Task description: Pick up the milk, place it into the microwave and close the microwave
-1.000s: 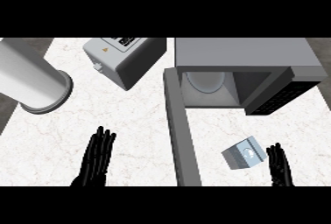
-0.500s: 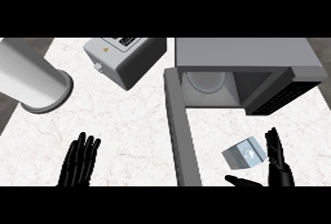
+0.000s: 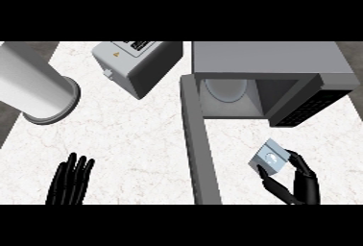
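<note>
Right robot hand (image 3: 297,180) at about five o'clock, fingers and thumb curling around the small grey-and-white milk carton (image 3: 270,157), closing on it from below and from the right side. Carton resting tilted on the white marbled table (image 3: 135,139), just right of the open grey microwave door (image 3: 197,149) and at six o'clock from the grey box-shaped microwave (image 3: 266,72). Cavity standing open, pale round turntable plate (image 3: 225,89) visible inside, dark control panel (image 3: 312,103) angled off at three o'clock.

Left robot hand (image 3: 69,180) at seven o'clock, fingers straight and relaxed, resting near the lower edge, holding nothing.

Step in hand, judged from the pose: securing the grasp before any lift. Worth seating thumb and fingers on opposite faces of the carton rather than on its corners, given the tilt. Then lifting straight up, high enough to clear the door panel lying alongside, and carrying toward twelve o'clock into the cavity without brushing the door's edge. Setting down upright near the turntable's middle, releasing fully, withdrawing before swinging the door shut.

Elsewhere: silver toaster (image 3: 135,62) at eleven o'clock and large grey cylindrical canister (image 3: 35,91) at nine o'clock, both well apart from the work.
</note>
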Robot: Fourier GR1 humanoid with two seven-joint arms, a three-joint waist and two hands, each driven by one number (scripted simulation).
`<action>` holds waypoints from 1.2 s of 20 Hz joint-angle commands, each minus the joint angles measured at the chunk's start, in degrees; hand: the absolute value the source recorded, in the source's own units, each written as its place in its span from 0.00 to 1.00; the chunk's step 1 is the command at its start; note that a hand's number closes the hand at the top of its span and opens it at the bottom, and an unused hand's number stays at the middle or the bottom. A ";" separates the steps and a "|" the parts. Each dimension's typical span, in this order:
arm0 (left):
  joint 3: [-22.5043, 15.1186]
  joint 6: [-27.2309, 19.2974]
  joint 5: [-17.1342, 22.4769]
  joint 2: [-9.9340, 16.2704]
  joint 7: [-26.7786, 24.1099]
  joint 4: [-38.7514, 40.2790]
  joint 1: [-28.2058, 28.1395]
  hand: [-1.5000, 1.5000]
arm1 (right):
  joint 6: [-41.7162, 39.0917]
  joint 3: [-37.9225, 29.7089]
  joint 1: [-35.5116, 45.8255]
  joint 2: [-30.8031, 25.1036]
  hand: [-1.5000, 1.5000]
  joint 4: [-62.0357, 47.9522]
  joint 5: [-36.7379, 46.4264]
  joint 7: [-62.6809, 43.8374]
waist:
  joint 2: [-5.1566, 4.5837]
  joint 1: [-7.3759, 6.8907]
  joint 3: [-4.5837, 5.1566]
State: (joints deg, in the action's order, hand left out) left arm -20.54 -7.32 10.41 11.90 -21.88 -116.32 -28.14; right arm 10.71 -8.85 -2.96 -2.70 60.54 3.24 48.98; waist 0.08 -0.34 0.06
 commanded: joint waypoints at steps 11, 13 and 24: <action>5.63 3.63 3.71 1.65 1.22 -0.17 2.24 0.00 | 3.78 -3.74 17.67 -7.10 1.00 -28.93 5.85 9.33 | -0.37 -0.68 -0.19; 7.37 4.55 4.99 1.71 -0.20 1.10 1.73 0.00 | 3.20 -3.15 20.49 -7.10 1.00 -31.51 6.47 10.29 | -0.34 -0.69 -0.16; 9.50 9.12 6.95 3.93 -2.56 -1.17 -5.05 0.00 | -4.50 -1.70 26.00 0.40 1.00 -31.50 2.79 11.52 | -0.03 -0.40 -0.08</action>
State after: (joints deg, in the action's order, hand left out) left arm -12.47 0.14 16.20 14.63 -24.08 -115.77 -30.77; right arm 7.00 -11.60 22.05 -5.83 28.06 6.44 58.82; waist -0.08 -0.92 -0.02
